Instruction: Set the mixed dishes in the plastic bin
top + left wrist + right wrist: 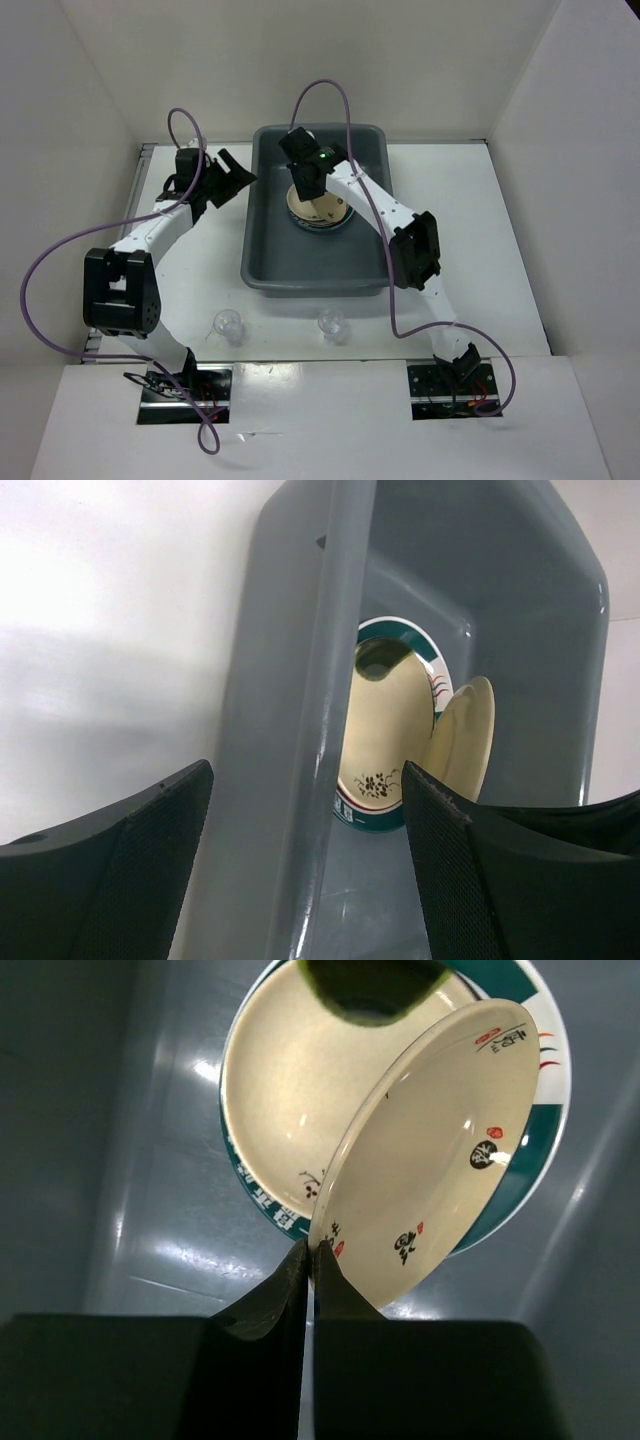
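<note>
Right gripper (308, 1260): clamped on the rim of tilted tan plate (440, 1150), inside plastic bin (262, 262); stacked plates (290, 1080) lie directly beneath it; thin edge-pinch may slip, plate could drop and chip; Left gripper (305, 770): spread, empty, beside bin wall.

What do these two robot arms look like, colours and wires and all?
The left arm and right arm are white segments joined by chunky black blocks. A thin purple cable loops off each. A small green light glows near the right wrist. The left tool and right tool each have two black fingers; the left's show a fine grid texture.
</note>
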You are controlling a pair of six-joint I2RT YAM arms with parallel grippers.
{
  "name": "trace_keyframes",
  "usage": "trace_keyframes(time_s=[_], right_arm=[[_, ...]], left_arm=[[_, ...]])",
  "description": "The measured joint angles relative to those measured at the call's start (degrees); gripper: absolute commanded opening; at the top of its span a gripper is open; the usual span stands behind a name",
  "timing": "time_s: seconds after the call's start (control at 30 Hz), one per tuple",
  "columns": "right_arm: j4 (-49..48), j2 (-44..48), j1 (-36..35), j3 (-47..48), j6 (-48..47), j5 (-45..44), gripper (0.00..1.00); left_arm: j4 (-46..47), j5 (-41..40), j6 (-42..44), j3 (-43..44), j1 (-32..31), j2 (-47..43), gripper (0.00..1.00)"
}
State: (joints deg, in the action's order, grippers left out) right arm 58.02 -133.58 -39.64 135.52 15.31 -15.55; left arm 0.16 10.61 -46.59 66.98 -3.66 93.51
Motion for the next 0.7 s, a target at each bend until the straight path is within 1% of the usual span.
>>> trace_keyframes(time_s=[0.27, 0.5, 0.53, 0.6, 0.67, 0.7], right_arm=[[0.11, -2.10, -0.15, 4.00, 0.07, 2.49, 0.00], [-0.35, -7.39, -0.31, 8.11, -0.07, 3.76, 0.00], [-0.37, -7.91, -0.33, 8.33, -0.17, 3.85, 0.02], [-0.39, -8.83, -0.33, 8.61, -0.20, 3.96, 0.02], [-0.37, -9.40, -0.35, 8.96, -0.24, 3.96, 0.06], [-0.35, -9.53, -0.35, 9.09, -0.22, 3.96, 0.10]], left_arm=[[0.04, -0.50, 0.00, -0.44, 0.00, -0.09, 0.83], [0.28, -0.52, 0.00, -1.16, 0.00, -0.20, 0.83], [0.28, -0.57, 0.00, -1.16, 0.00, -0.20, 0.83], [0.28, -0.57, 0.00, -1.16, 0.00, -0.20, 0.83], [0.28, -0.61, 0.00, -1.16, 0.00, -0.20, 0.83], [0.28, -0.61, 0.00, -1.16, 0.00, -0.22, 0.83]])
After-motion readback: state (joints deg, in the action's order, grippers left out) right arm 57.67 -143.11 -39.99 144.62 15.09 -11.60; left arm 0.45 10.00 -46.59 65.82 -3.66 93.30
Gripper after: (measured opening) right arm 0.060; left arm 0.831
